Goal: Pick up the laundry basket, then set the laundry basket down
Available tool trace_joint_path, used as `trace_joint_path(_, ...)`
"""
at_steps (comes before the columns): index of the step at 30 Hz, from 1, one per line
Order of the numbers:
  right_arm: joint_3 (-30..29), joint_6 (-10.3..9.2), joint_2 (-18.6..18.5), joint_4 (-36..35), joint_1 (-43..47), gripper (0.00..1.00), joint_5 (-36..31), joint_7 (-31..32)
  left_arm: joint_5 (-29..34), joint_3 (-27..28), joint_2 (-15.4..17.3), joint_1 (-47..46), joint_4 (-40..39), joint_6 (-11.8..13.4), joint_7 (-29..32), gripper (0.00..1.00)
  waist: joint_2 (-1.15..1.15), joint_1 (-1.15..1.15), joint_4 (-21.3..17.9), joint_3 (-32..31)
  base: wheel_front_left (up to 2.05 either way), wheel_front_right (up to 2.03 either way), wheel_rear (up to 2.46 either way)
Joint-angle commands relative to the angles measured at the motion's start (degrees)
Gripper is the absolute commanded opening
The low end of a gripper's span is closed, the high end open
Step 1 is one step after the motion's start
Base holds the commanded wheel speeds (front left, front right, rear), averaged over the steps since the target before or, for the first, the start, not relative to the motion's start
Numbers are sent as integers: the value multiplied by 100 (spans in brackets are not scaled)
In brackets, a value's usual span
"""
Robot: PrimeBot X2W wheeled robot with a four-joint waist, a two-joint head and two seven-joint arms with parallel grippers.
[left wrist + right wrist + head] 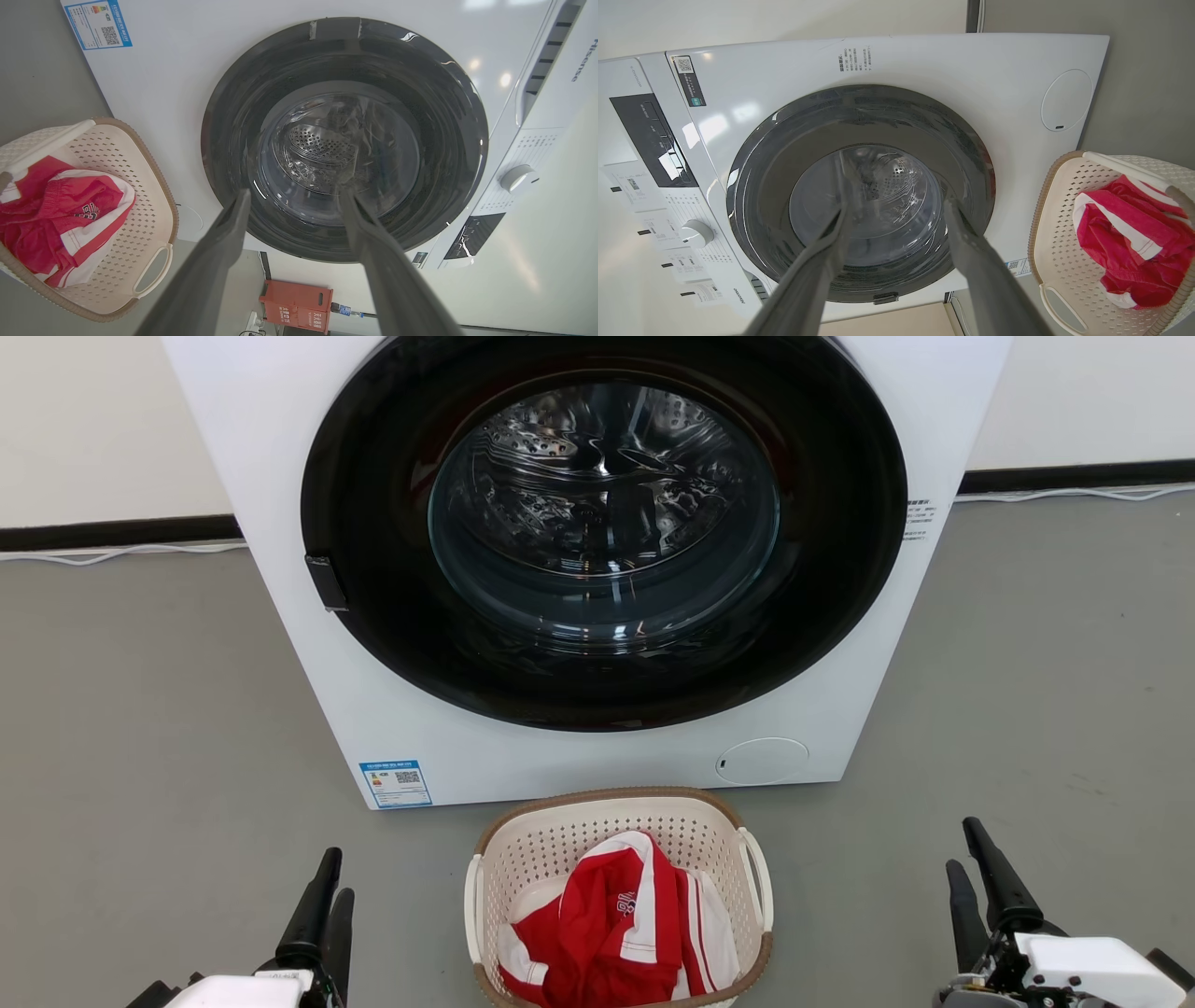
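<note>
left claw [336, 879]: near left, low, pointing at the washing machine [280, 476]. its wrist view shows the fingers [219, 242] spread fairly wide, nothing between them. well apart from the laundry basket [597, 795].

the laundry basket sits on the grey floor [140, 709], near centre, just in front of the washing machine's closed door [607, 523]. it's between our two claws and touching neither. a red and white garment [616, 924] lies bunched inside.

handling, our read: thin perforated plastic, so light and fairly stiff, though the walls will likely flex if squeezed. the garment adds little weight. smooth plastic may slip in a plain pinch. we'd take it by the white side handles, left handle [471, 915] and right handle [761, 887], one claw each, and lift level so it doesn't tip. a handle slot [152, 270] looks open enough for a finger to hook through. the brown rim [1036, 224] is the fallback grip.

right claw [962, 847]: near right, fingers [976, 261] likewise spread wide and empty, well apart from the laundry basket.

hard to make out: the basket's near end is cut off by the head view's bottom edge. the garment covers the basket's bottom, so we can't tell if anything lies under it. whether the far rim touches the washing machine, we can't tell.
</note>
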Motion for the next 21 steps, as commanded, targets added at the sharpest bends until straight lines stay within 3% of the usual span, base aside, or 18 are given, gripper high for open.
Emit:
trace_joint_path(1, 56, 9, -65, -217, -95, 100, -63, -77, 62, -10, 34, -165, -181, 2, -47, 100, 0, -1, 0, 1, 0, 0, 0)
trace_joint_path(12, 166, 13, -173, -339, -70, 100, -511, -291, 436, -84, 41, -148, -214, 25, -232, 100, 0, -2, 0, -2, 0, 0, 0)
trace_joint_path(21, 137, 16, -209, -475, -64, 100, -1552, -443, 1025, -100, 47, -142, -265, 62, -383, 100, 0, -2, 8, -7, 0, 0, 0)
